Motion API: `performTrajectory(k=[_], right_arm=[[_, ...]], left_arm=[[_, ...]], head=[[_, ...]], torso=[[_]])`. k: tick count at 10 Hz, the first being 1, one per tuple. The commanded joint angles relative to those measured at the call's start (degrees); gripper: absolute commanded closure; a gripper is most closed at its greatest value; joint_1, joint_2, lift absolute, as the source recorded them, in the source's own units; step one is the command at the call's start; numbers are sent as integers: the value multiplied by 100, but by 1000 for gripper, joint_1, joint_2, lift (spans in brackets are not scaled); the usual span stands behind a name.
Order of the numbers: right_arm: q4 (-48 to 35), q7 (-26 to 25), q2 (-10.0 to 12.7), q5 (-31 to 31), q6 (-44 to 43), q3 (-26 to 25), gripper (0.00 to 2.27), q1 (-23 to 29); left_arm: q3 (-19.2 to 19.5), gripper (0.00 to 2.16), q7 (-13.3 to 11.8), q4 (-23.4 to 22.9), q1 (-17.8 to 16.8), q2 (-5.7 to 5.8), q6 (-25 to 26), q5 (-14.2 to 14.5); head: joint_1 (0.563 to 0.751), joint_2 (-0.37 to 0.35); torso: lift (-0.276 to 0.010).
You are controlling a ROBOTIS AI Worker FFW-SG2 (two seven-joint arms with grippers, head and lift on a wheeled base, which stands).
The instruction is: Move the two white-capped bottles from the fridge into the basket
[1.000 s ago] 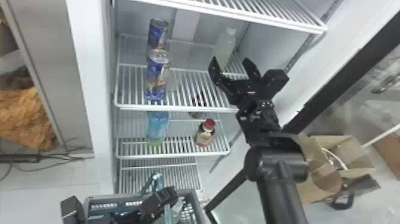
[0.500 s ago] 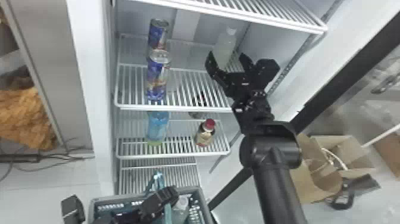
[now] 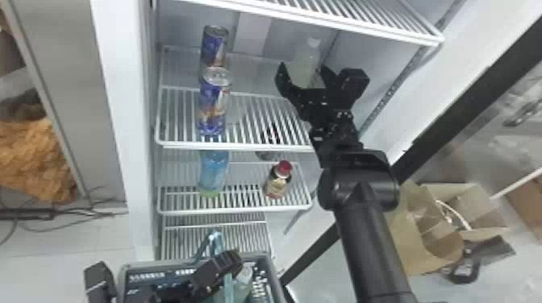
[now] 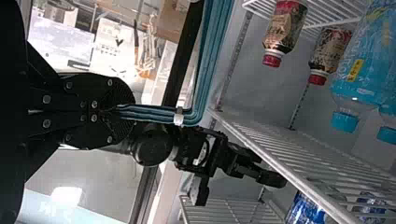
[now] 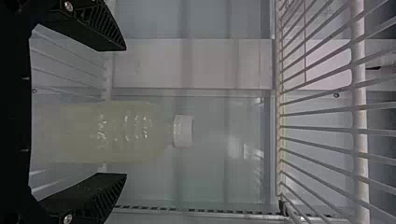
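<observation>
On the upper shelf, towards its right, a white-capped bottle [image 3: 306, 60] stands between the spread fingers of my right gripper [image 3: 304, 69]. The right wrist view has the pale bottle [image 5: 116, 132] lying sideways between the open fingers of the right gripper [image 5: 124, 112], with a gap on each side. Low in the head view is my left gripper [image 3: 217, 272], over the basket [image 3: 135, 266]. Seen from the left wrist, the left gripper [image 4: 114, 112] is shut on the basket's blue handle [image 4: 156, 114]. Another white-capped bottle [image 3: 244, 280] is inside the basket.
Two blue cans [image 3: 212, 106] stand left on the same shelf, one behind the other. Below are a blue bottle [image 3: 213, 173] and a red-capped bottle [image 3: 278, 181]. Another wire shelf [image 3: 330, 20] hangs above; a cardboard box [image 3: 427, 225] lies right of the arm.
My right gripper has moved left and further into the fridge, so its fingers now flank the bottle. The basket has shifted slightly, uncovering the bottle inside more.
</observation>
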Motion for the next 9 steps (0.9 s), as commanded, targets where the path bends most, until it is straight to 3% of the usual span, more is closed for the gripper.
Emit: performTrajectory(k=[1, 7, 9], right_arm=[[250, -52, -2, -2, -40, 55, 82, -196], [1052, -184, -73, -151, -26, 124, 93, -702], [1164, -192, -82, -185, -26, 226, 225, -772]], left_arm=[[-9, 1161, 7, 0, -21, -1, 0, 3], [-43, 1159, 25, 0, -35, 8, -28, 26], [-54, 1161, 25, 0, -49, 17, -14, 15]], head=[[695, -350], [695, -350], [695, -350]], torso=[[0], [0], [0]])
